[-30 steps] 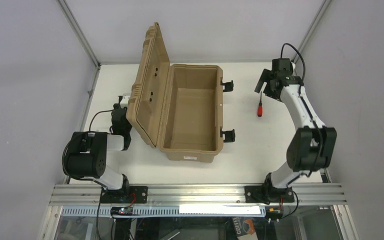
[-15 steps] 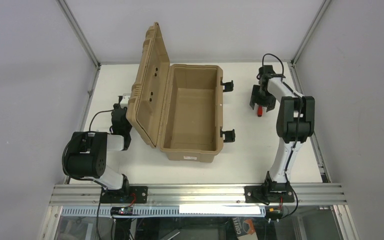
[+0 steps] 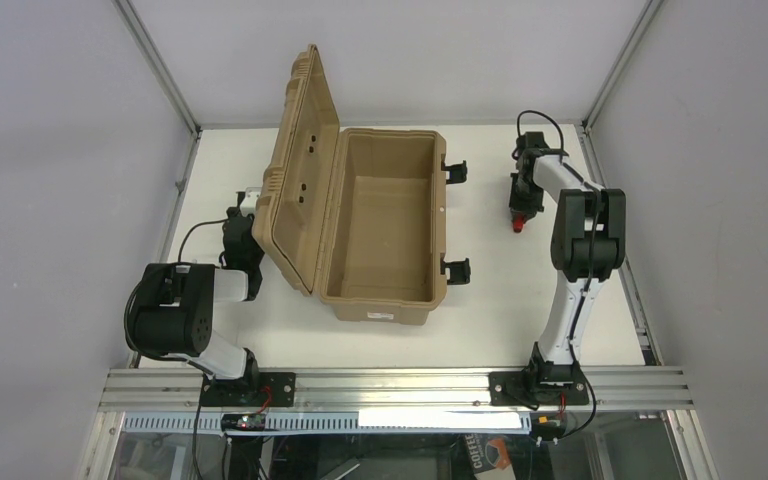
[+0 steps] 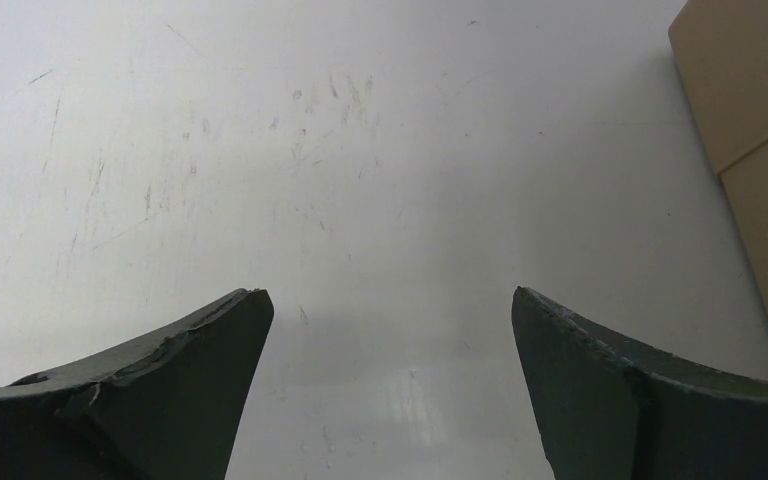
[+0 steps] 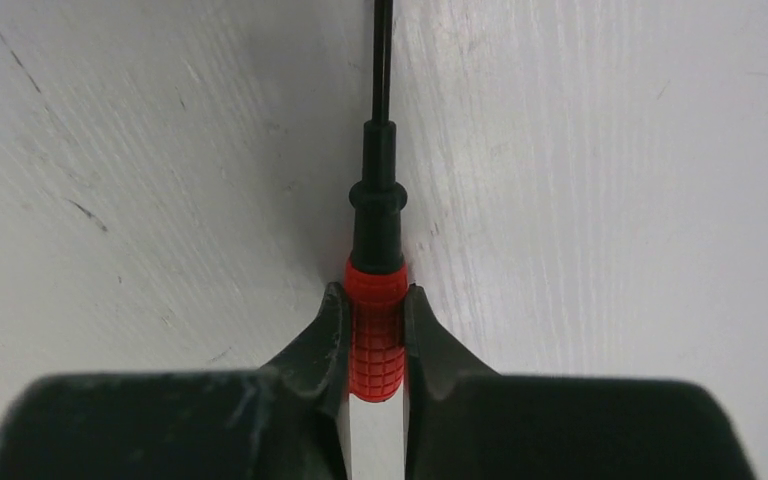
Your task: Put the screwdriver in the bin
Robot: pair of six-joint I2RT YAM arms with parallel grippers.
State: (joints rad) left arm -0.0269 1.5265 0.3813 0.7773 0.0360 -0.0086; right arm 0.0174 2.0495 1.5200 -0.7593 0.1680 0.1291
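We see the R end effector [image 5: 375, 308] clamped on the screwdriver [image 5: 377, 345], pinching the red handle from both sides. The black shaft points to 12 o'clock in the wrist view, low over the worktop [image 3: 520, 290]; we can't tell if it's touching. From the top view, the screwdriver is outside the bin [image 3: 438, 215], at approx. its 3 o'clock, apart from the latches [image 3: 455, 170]. The bin's lid [image 3: 295, 170] stands open on the 9 o'clock side. The L end effector [image 4: 390, 330] sits beyond that lid at 9 o'clock, fingers spread wide.
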